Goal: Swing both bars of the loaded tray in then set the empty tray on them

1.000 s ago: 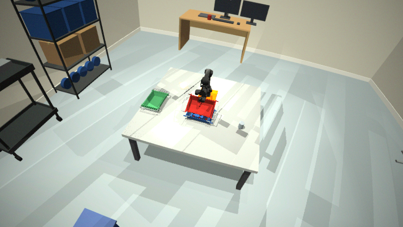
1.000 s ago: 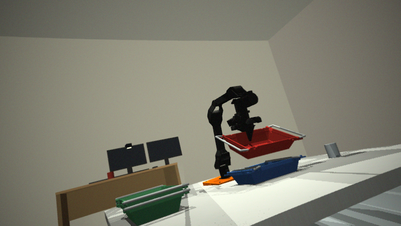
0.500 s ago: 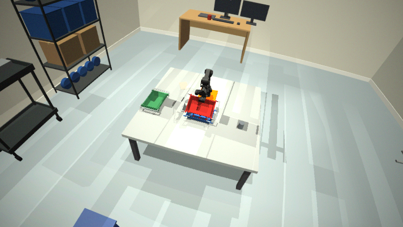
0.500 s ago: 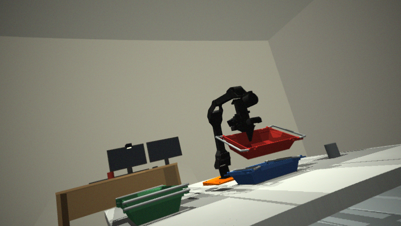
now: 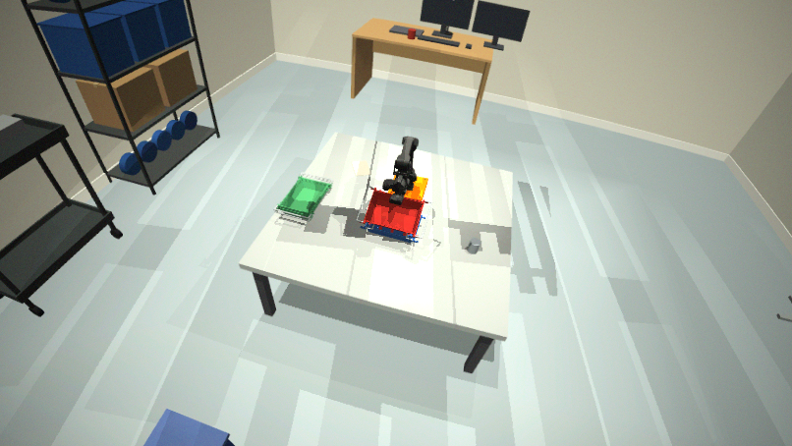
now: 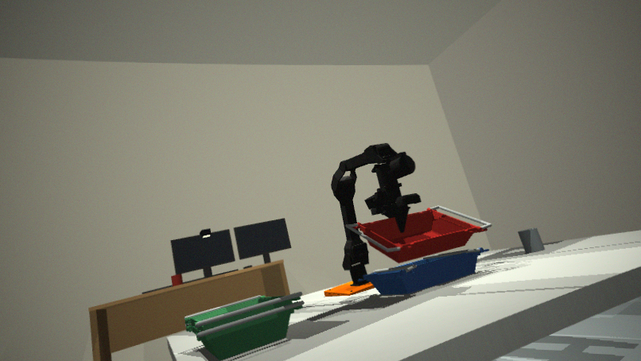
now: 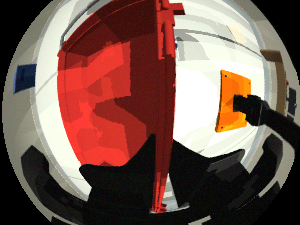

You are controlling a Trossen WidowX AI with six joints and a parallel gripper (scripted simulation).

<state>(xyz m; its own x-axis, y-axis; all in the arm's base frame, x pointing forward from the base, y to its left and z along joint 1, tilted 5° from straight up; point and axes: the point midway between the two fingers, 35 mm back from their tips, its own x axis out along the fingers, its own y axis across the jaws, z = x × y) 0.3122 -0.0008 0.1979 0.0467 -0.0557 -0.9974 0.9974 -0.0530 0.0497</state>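
The red empty tray [image 5: 394, 218] [image 6: 430, 244] [image 7: 166, 74] hangs in the air, roughly level, with its own wire bars swung out at its ends. My gripper [image 5: 395, 199] [image 6: 402, 228] [image 7: 158, 137] is shut on its long wall nearest the arm's base. The blue tray [image 5: 386, 233] [image 6: 430, 274] stands on the table directly below, with a gap between the two in the exterior view. Grey bar parts [image 6: 444, 255] show along the blue tray's top; their full position and the load are hidden by the red tray.
A green tray [image 5: 304, 196] [image 6: 246, 334] with grey bars stands to the left on the table [image 5: 321, 265]. A grey cup [image 5: 473, 246] [image 6: 530, 240] stands to the right. The arm's orange base plate [image 5: 421, 185] [image 6: 347, 289] [image 7: 230, 101] is behind the trays.
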